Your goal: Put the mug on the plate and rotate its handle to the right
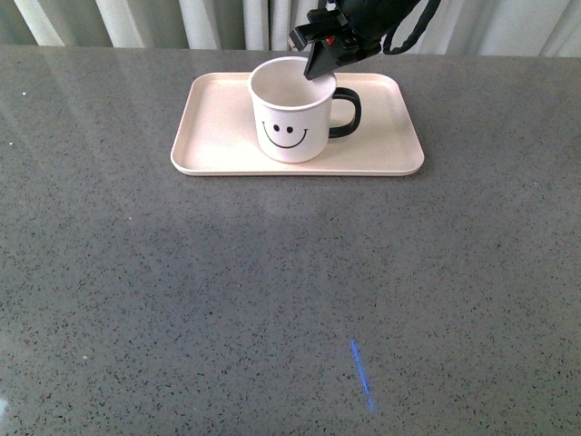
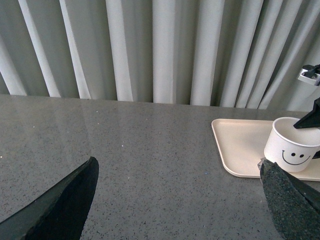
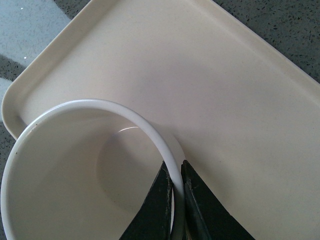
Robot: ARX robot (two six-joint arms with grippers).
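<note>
- The left jaws stand wide apart, released and holding nothing. Grey tabletop (image 1: 136, 300) shows between them, and they are well apart from the plate (image 1: 213, 136).
- The plate lies flat on the far side of the tabletop, in front of a pale curtain (image 2: 165, 50).
- The mug (image 1: 290, 118) stands upright near the middle of the plate, with its smiley face toward the robot.
- The right jaws are clenched on the mug's far-right rim, with 1 finger inside and 1 outside.
- The handle (image 1: 348, 113) points to the right.
</note>
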